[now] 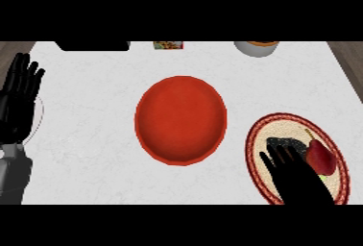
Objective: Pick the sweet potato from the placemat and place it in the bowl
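So your right hand [297, 178] is down in the lower right of the frame, sitting over the placemat [264, 169] with fingers straight and spread, holding nothing. The sweet potato [320, 156], dark red, lies on the placemat just right of those fingertips, apart from the bowl. The red bowl [181, 120] sits mid-frame on the white counter [92, 144], left of the mat. Your left hand [20, 98] rests open at the left edge, fingers up. There's a dark patch on the mat under the fingers, can't tell what.
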You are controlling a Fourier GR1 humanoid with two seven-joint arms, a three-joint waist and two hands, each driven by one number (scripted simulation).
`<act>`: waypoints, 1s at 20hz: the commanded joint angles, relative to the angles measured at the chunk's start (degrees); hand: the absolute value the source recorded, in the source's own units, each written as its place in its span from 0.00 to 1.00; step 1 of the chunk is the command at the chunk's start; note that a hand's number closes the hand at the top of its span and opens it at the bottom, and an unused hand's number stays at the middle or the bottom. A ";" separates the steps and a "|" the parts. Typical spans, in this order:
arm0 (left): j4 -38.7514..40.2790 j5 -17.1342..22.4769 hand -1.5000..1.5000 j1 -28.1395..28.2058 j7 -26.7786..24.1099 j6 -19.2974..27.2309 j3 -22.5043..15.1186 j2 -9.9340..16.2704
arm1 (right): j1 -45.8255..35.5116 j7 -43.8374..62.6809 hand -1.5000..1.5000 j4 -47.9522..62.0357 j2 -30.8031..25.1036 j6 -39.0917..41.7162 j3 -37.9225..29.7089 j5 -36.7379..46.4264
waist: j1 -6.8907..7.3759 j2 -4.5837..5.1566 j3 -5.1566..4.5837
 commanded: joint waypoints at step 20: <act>5.08 -2.06 0.50 -0.65 -3.65 -2.95 2.51 -1.31 | -0.05 -12.52 0.00 18.39 5.69 -9.10 -6.32 12.15 | -0.10 0.06 -0.02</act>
